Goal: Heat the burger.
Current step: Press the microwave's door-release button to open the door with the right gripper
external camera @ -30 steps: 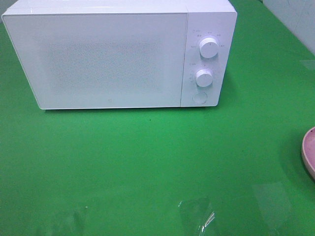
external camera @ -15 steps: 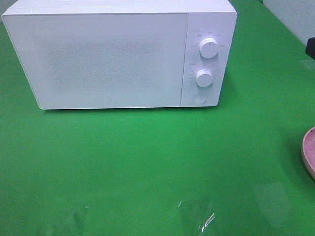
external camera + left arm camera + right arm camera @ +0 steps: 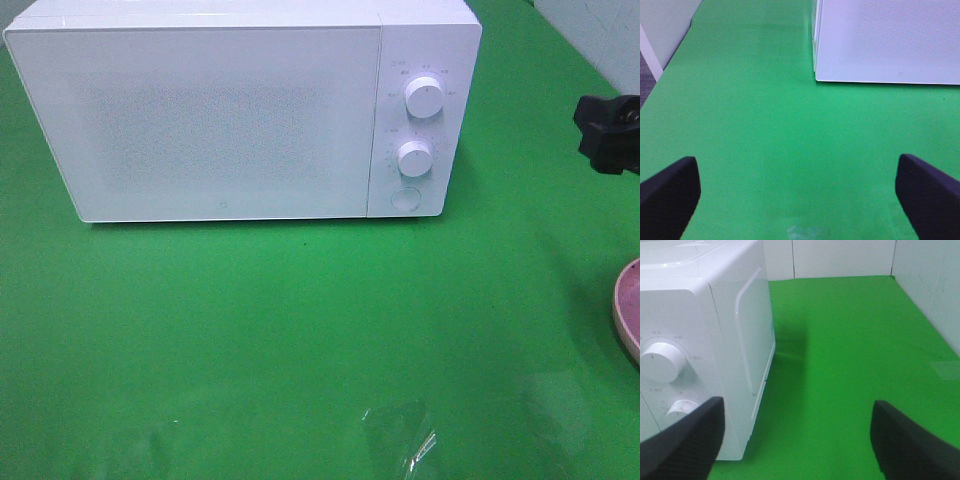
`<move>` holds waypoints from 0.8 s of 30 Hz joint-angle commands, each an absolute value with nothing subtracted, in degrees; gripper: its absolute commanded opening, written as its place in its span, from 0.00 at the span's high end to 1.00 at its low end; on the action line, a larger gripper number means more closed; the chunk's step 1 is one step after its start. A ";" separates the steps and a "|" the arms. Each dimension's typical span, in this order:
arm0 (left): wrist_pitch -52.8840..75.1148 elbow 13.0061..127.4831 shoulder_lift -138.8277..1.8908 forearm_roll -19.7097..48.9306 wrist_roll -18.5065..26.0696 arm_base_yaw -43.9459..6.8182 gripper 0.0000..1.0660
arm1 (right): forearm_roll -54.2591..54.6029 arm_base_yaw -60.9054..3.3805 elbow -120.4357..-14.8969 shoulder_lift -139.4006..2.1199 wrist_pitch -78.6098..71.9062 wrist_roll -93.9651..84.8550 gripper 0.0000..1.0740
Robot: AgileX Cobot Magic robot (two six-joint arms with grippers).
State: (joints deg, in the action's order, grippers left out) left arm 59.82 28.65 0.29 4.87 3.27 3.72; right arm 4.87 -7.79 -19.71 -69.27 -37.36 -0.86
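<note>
A white microwave (image 3: 240, 110) sits with its door shut on a green table (image 3: 300, 340), its two dials (image 3: 425, 97) and round door button (image 3: 405, 199) facing the room. The right gripper (image 3: 797, 437) hangs beside the oven's control-panel end with its jaws spread wide and nothing between them; in the overhead view only a dark piece of that arm shows at the right edge. The left gripper (image 3: 797, 195), off the overhead view altogether, waits low over bare cloth in front of the oven's left corner, its jaws likewise as wide as they go and empty.

The burger is nowhere to be seen in any view. Only a sliver of a pink plate (image 3: 628, 310) pokes in at the right edge of the table, and whether anything rests on it cannot be told, so nothing can be said of the burger's look or condition.

The risks from here look plain. The door is closed, and an arm coming in for the button from so close to the oven's side could clip the dials or nudge the light cabinet across the cloth. A door swinging open could also meet the left gripper if it moves into the door's path. With the burger out of sight, any reach for it starts blind.
</note>
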 commanded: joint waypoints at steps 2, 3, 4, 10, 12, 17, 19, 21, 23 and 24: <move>59.36 28.48 1.43 5.27 2.98 3.78 0.08 | 13.87 -13.24 -17.82 -72.42 -45.84 -9.05 0.30; 59.36 28.48 1.43 5.27 2.98 3.78 0.08 | 17.53 -16.62 -17.36 -74.14 -48.87 -11.00 0.30; 59.36 28.48 1.43 5.27 2.98 3.78 0.08 | 17.53 -16.62 -17.36 -74.14 -48.87 -11.00 0.30; 59.36 28.48 1.43 5.27 2.98 3.78 0.08 | 26.99 -25.67 -17.02 -78.61 -58.21 -16.44 0.30; 59.36 28.48 1.43 5.27 2.98 3.78 0.08 | 28.19 -27.27 -17.02 -79.24 -59.36 -17.02 0.30; 59.36 28.48 1.43 5.27 2.98 3.78 0.08 | 36.84 -35.64 -17.02 -83.54 -64.92 -18.33 0.30; 59.36 28.48 1.43 5.27 2.98 3.78 0.08 | 38.79 -38.10 -17.02 -84.74 -66.12 -18.28 0.30; 59.36 28.48 1.43 5.27 2.98 3.78 0.08 | 40.16 -40.22 -17.02 -86.17 -67.49 -18.28 0.30; 59.36 28.48 1.43 5.27 2.98 3.78 0.08 | 41.83 -42.51 -17.59 -87.89 -68.24 -18.11 0.30; 59.36 28.48 1.43 5.27 2.98 3.78 0.08 | 42.40 -43.32 -17.93 -88.64 -68.24 -18.11 0.30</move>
State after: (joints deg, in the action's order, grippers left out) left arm 59.82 28.65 0.29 4.87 3.27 3.72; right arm 41.83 -42.97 -17.65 -88.75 -67.09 -17.76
